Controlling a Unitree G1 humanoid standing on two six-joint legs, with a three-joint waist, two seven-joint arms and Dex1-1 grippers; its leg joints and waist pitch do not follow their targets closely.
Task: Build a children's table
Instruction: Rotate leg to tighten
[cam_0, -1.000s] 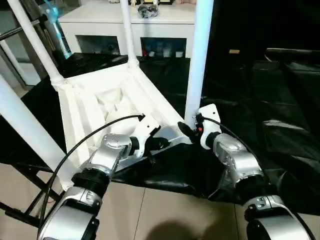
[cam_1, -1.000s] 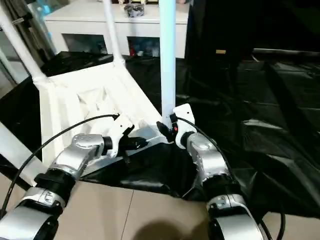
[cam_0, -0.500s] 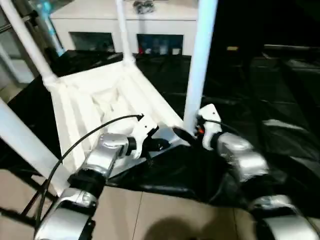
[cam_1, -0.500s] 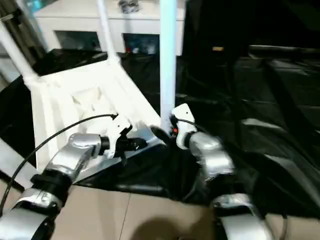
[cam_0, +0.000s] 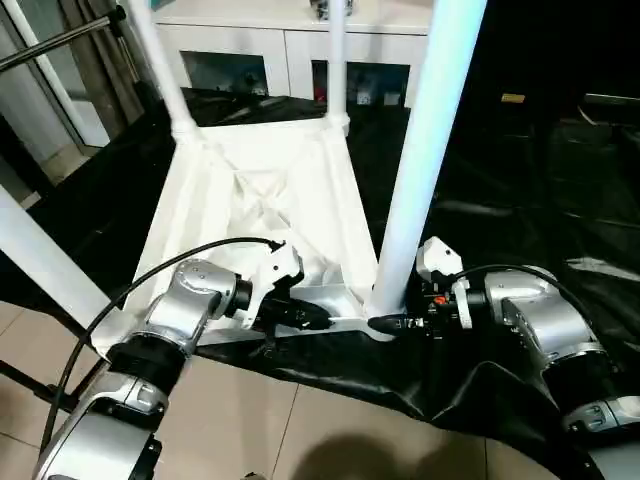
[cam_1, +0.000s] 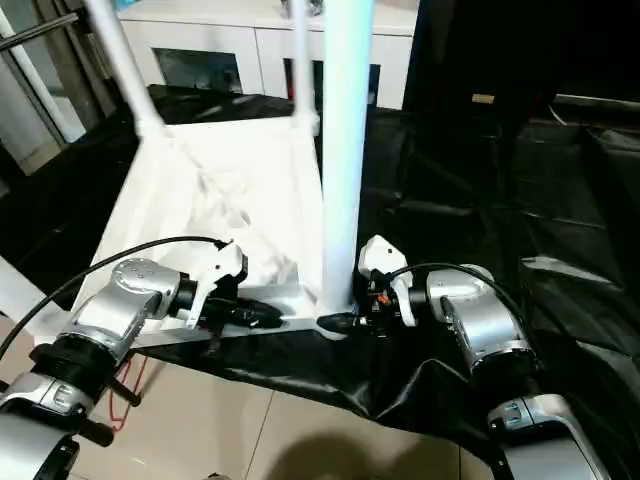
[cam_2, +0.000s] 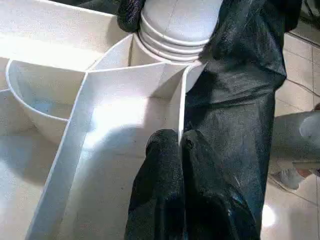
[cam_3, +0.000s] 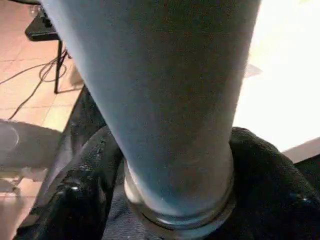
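From the left eye view, the white tabletop (cam_0: 262, 205) lies upside down on a black sheet (cam_0: 520, 200), its ribbed underside up, with four white legs standing up from its corners; the near right leg (cam_0: 425, 150) rises from its corner socket just in front of the robot. The left gripper (cam_0: 318, 315) reaches in level along the tabletop's near rim, and the right gripper (cam_0: 388, 322) sits at the foot of that near right leg. A white cabinet (cam_0: 300, 40) stands beyond the sheet. The right eye view gives the same layout, the right gripper's dark fingertips against the base of the leg where it meets the socket. In the left wrist view, the left gripper's two black fingers (cam_2: 165, 170) are pressed together, clenched on the thin upright rib of the tabletop's edge, with the ridged leg base just beyond and the other gripper's black fingers on either side of it. In the right wrist view, the right gripper's fingers (cam_3: 80, 195) stand wide apart, one on each side of the leg's base, wrapped around it and apparently touching it.
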